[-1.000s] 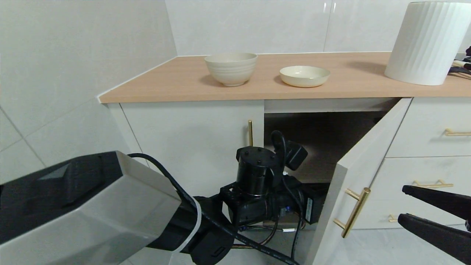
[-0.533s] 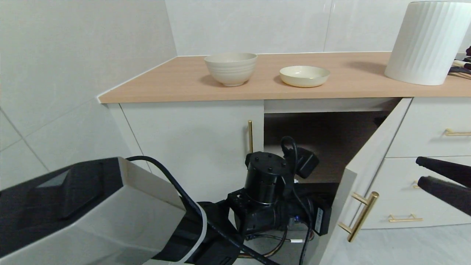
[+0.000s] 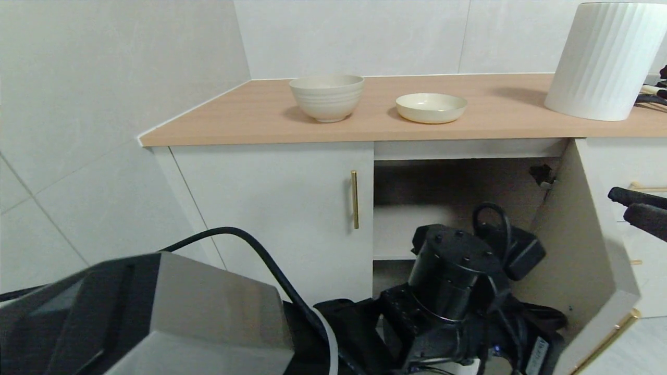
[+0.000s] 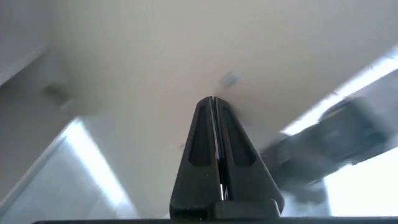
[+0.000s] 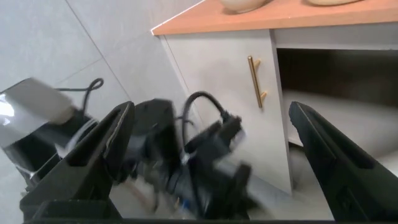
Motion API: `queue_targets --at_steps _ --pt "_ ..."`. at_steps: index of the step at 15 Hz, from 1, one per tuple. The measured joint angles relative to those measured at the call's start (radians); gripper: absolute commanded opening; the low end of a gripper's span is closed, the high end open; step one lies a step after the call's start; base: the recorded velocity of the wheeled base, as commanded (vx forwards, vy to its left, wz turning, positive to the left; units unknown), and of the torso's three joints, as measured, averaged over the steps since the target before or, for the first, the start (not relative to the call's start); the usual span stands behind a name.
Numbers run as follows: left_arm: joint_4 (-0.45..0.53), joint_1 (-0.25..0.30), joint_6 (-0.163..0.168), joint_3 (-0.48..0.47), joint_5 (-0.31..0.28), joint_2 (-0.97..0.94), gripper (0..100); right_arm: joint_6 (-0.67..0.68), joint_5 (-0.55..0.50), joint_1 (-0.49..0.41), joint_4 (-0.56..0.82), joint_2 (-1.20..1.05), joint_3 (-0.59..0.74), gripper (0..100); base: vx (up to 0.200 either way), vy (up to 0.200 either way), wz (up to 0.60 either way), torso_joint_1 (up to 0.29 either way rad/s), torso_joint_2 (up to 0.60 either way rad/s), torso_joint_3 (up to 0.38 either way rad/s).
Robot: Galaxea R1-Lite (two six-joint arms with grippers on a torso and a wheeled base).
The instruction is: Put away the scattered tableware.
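Two pieces of tableware sit on the counter above an open cabinet.

A ribbed cream ceramic bowl [image 3: 326, 96] and, to its right, a shallow cream dish [image 3: 431, 107] stand apart on the wooden countertop [image 3: 250, 122]. At the far right is a tall white ribbed container [image 3: 607, 60], cut off at the top. Dark utensils [image 3: 654, 94] beside it are too cropped to identify. Below, the white cabinet door [image 3: 589, 245] is swung open, and its brass handle is partly out of frame. The left gripper [image 4: 213, 149] has its fingers pressed together on nothing, against a pale blurred surface. The right gripper [image 5: 210, 112] has its fingers spread wide and is empty. In the head view it is cropped at the right edge, level with the open door.
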Motion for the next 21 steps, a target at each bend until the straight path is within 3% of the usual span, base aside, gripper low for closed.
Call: queue_targets --at_steps 2,3,5,7,10,13,17,18,21 --pt "0.009 -0.090 -0.004 -0.060 0.030 0.011 0 0.000 0.000 0.000 0.004 -0.008 -0.002 100 0.000 0.000 0.00 0.000 0.00 0.000" --pt "-0.001 -0.108 -0.005 -0.066 0.052 0.010 0 0.000 0.000 0.000 0.004 -0.012 -0.002 100 0.000 0.000 0.00 0.000 0.00 0.000" --pt "-0.026 -0.116 -0.016 -0.039 0.088 -0.020 0 0.000 0.001 0.000 0.004 -0.016 -0.003 100 0.000 0.000 0.00 0.000 0.00 0.000" --pt "-0.036 -0.079 -0.025 0.033 0.095 -0.087 0 0.000 0.000 0.000 0.007 -0.006 -0.002 100 0.000 0.000 0.00 0.000 0.00 0.000" --pt "-0.040 0.061 -0.025 0.177 0.105 -0.222 0 0.000 0.001 -0.001 0.006 0.051 -0.012 100 0.000 0.000 0.00 0.000 0.00 0.000" --pt "-0.041 0.263 -0.006 0.356 0.111 -0.403 0 -0.010 0.001 -0.026 0.011 0.199 -0.075 100 0.000 0.000 0.00 0.000 0.00 0.000" --pt "-0.036 0.559 0.107 0.613 0.120 -0.664 0 -0.103 -0.001 -0.089 0.081 0.410 -0.240 100 0.000 0.000 0.00 0.000 0.00 0.000" --pt "-0.032 0.599 0.124 0.657 0.121 -0.716 100 -0.107 -0.002 -0.095 0.086 0.436 -0.258 100 0.000 0.000 0.00 0.000 0.00 0.000" --pt "-0.022 0.660 0.137 0.737 0.120 -0.834 100 -0.103 -0.020 -0.101 0.094 0.468 -0.262 100 0.000 0.000 0.00 0.000 0.00 0.000"
